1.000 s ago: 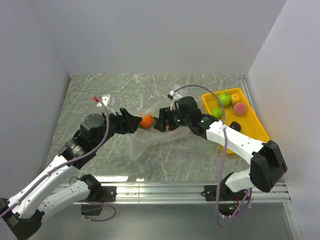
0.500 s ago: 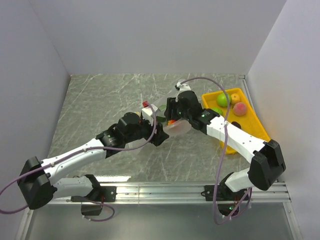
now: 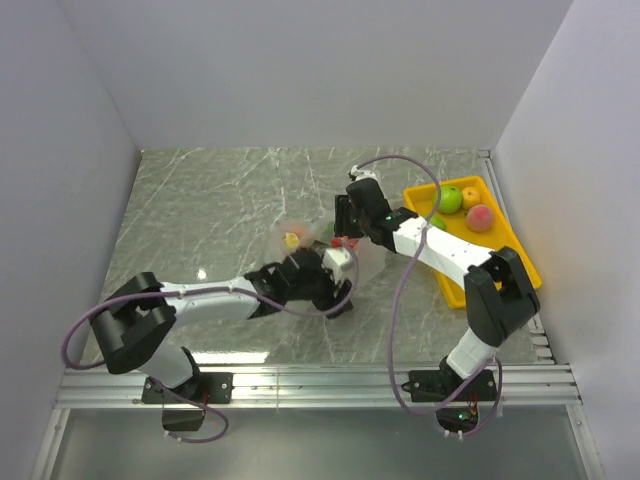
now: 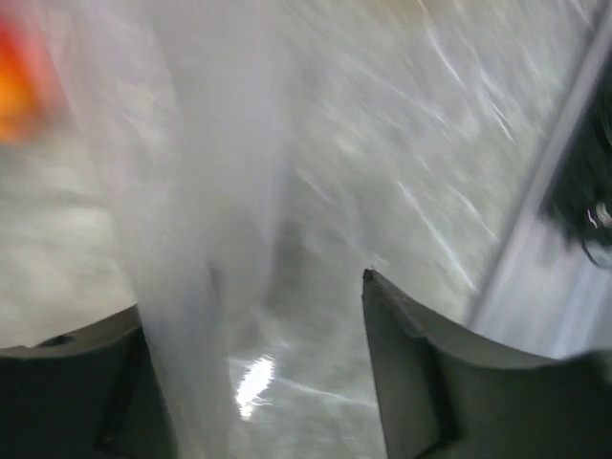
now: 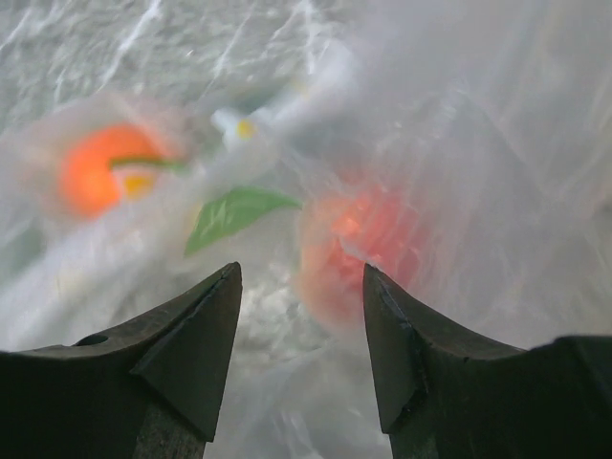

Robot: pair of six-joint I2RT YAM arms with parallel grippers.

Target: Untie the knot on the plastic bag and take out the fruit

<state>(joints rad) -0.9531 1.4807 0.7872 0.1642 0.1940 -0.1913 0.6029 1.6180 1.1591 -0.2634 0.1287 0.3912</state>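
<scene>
The clear plastic bag [image 3: 318, 240] lies bunched at the table's middle, with a yellow fruit [image 3: 291, 238] and a red fruit [image 3: 347, 242] inside. In the right wrist view the bag [image 5: 459, 143] holds an orange fruit [image 5: 96, 172], a green leaf [image 5: 234, 210] and the red fruit [image 5: 359, 249]. My right gripper [image 5: 301, 268] is open just above the red fruit; it also shows from above [image 3: 345, 228]. My left gripper [image 3: 338, 290] is open at the bag's near side, with blurred film [image 4: 210, 191] hanging beside its left finger [image 4: 67, 382]. I cannot pick out the knot.
A yellow tray [image 3: 505, 255] stands at the right with two green fruits [image 3: 449, 198], a pink one [image 3: 480, 217] and a small yellow one. Grey walls close in the left, back and right. A metal rail [image 3: 320, 380] runs along the near edge.
My left arm has swung from the left to the middle, close under the bag. The bag has been gathered into a smaller bunch. My right gripper has shifted slightly back and right.
</scene>
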